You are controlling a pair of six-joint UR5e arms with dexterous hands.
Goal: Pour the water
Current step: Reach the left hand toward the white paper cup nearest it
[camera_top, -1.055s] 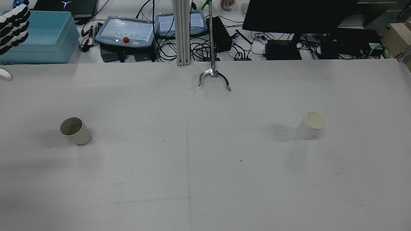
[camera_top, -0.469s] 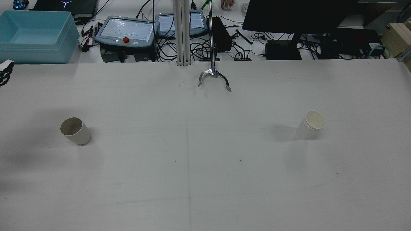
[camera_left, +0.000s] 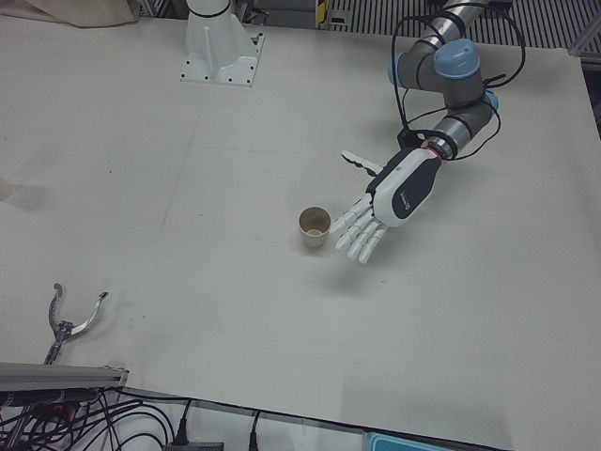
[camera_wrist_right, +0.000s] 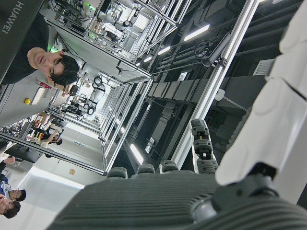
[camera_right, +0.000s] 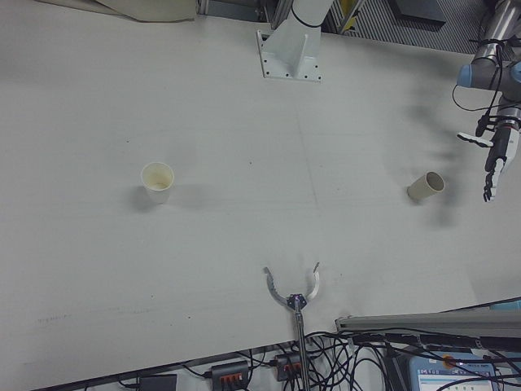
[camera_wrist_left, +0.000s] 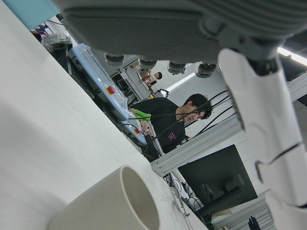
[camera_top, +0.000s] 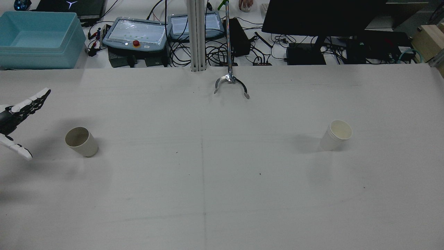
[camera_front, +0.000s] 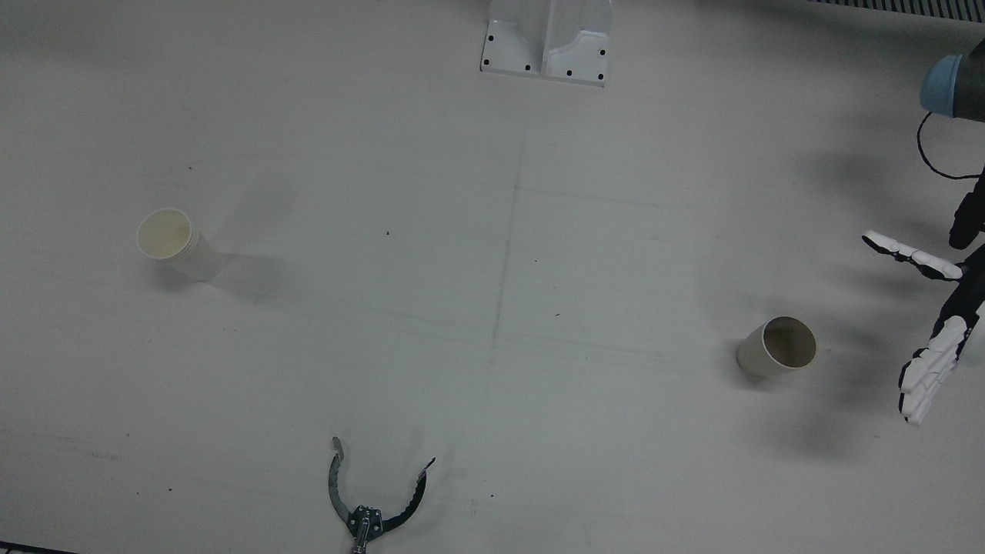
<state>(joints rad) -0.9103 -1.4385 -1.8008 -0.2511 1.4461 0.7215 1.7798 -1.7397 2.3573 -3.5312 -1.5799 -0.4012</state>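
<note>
1. The robot's left hand [camera_left: 394,202] hovers over the white table [camera_top: 222,194] with its fingers [camera_left: 355,235] spread apart, holding nothing — the palm is turned toward a beige cup [camera_left: 314,228] just beside it, not touching.

2. The beige cup stands upright on the robot's left half of the table, its mouth open upward; what it holds cannot be made out.

3. A white paper cup [camera_top: 335,135] stands upright on the opposite half, well apart from the beige cup — its rim shows stacked edges, as of several cups nested together.

4. The right hand [camera_wrist_right: 158,201] shows only in its own camera, up close against racks and ceiling lights; it is open.

5. A metal reacher claw [camera_top: 230,85] on a long pole rests at the table's far edge in the rear view, its prongs spread on the surface, between the two cups' sides.

6. Beyond the table in the rear view lie two teach pendants [camera_top: 136,32], a light-blue plastic bin [camera_top: 40,40], a dark monitor [camera_top: 322,15] and tangled cables.

7. A person in a black shirt [camera_wrist_left: 175,120] is visible behind the table in the left hand view.
</note>
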